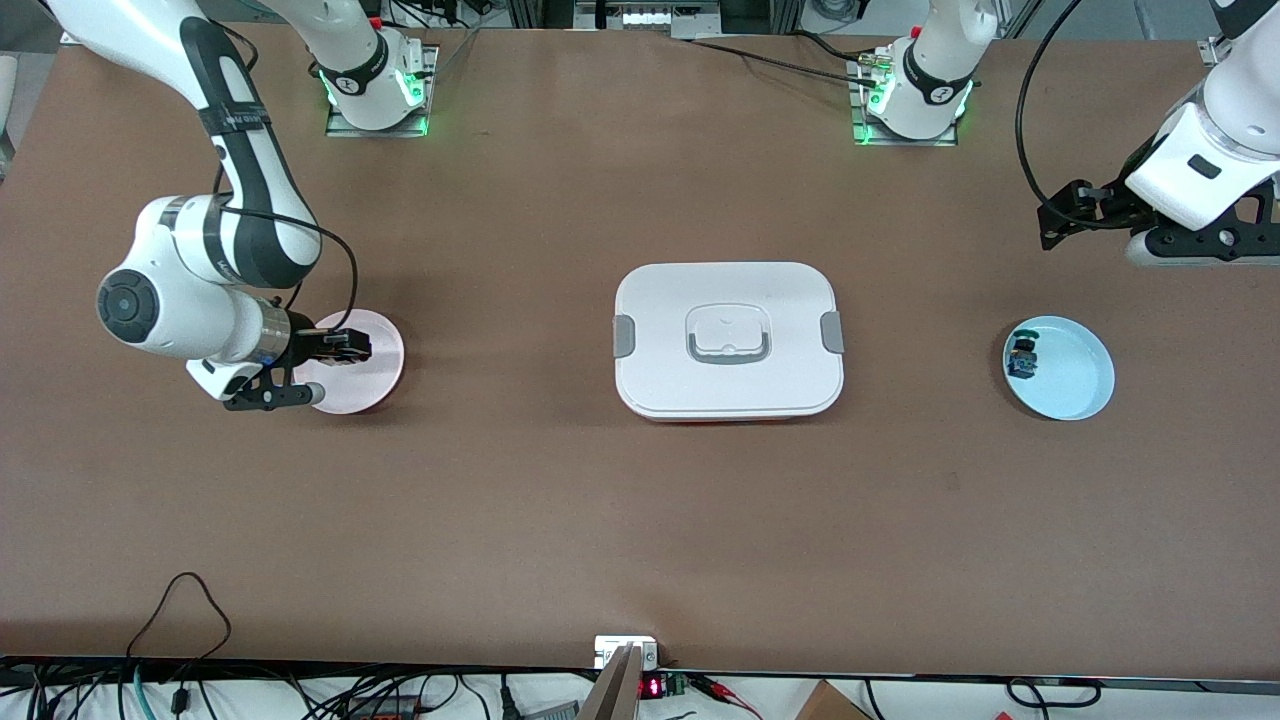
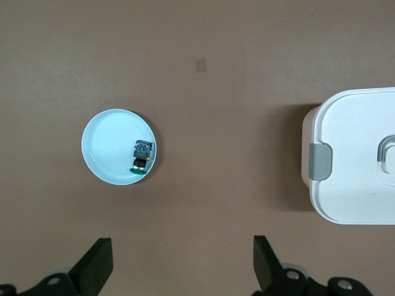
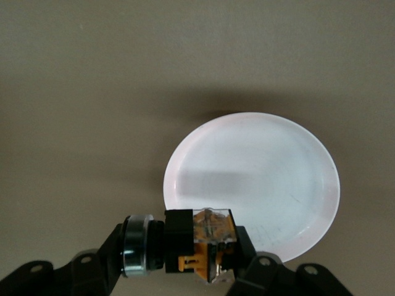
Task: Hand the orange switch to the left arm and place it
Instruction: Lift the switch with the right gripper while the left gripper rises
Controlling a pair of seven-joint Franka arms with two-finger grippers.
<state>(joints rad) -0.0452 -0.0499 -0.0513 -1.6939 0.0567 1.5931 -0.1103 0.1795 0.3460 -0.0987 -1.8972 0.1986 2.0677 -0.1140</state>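
While the right claw (image 3: 185,259) hangs over the pink plate (image 1: 365,385) at the right arm's end of the counter (image 1: 600,520), its fingers pinch the orange switch (image 3: 200,246), held sideways and clear of the plate, probably so it can be carried off. The box (image 1: 729,340) sits mid-counter between both arms, so any handover likely has to pass around it. The left claw (image 2: 182,271) waits spread wide above the left arm's end, ready to receive. In the front view the blue plate (image 1: 1075,385) lies at three o'clock from the box, and it holds the blue-green component (image 1: 1023,358).
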